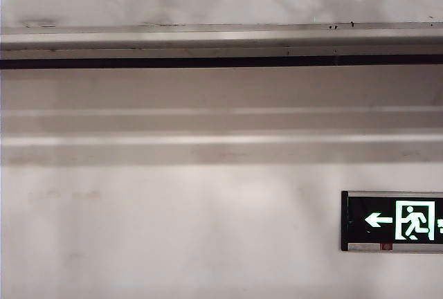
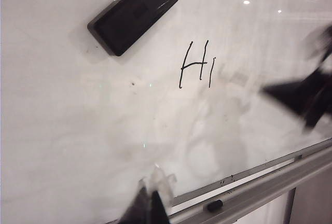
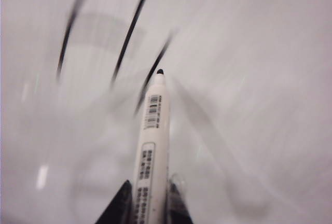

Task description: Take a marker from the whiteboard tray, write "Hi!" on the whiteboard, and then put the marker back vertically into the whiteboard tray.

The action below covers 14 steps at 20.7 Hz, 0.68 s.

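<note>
The glossy whiteboard is filling my left wrist view, with "Hi" standing on it in black strokes and a black eraser sticking to the panel up and to the side of the letters. The silver whiteboard tray is running the full width of the exterior view above a black stripe, and a small black cap is lying in it. An illuminated exit sign is glowing on the wall below. My right gripper is clenching its fingers on the marker, whose black tip is pointing at the board just beside the strokes. My left gripper is hanging near the tray; its fingers are shut on nothing.
</note>
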Each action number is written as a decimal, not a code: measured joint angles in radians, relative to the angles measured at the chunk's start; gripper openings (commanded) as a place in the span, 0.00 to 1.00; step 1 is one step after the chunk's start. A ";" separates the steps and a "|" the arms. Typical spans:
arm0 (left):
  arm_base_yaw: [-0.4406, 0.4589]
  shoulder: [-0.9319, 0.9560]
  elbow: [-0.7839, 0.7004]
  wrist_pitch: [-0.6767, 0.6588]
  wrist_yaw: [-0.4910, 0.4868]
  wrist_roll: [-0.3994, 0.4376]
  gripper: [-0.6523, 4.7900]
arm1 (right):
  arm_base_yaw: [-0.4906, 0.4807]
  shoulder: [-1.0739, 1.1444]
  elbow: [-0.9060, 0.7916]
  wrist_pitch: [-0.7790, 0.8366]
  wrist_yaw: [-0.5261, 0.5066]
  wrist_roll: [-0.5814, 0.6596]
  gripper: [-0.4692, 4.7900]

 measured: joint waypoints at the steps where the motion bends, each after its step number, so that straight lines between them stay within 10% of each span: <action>1: 0.000 0.000 0.000 0.000 0.000 0.000 0.11 | 0.000 -0.008 0.003 0.050 -0.001 -0.001 0.08; 14: 0.000 0.000 0.000 0.000 0.000 0.000 0.11 | -0.016 0.048 0.000 0.144 -0.040 -0.012 0.08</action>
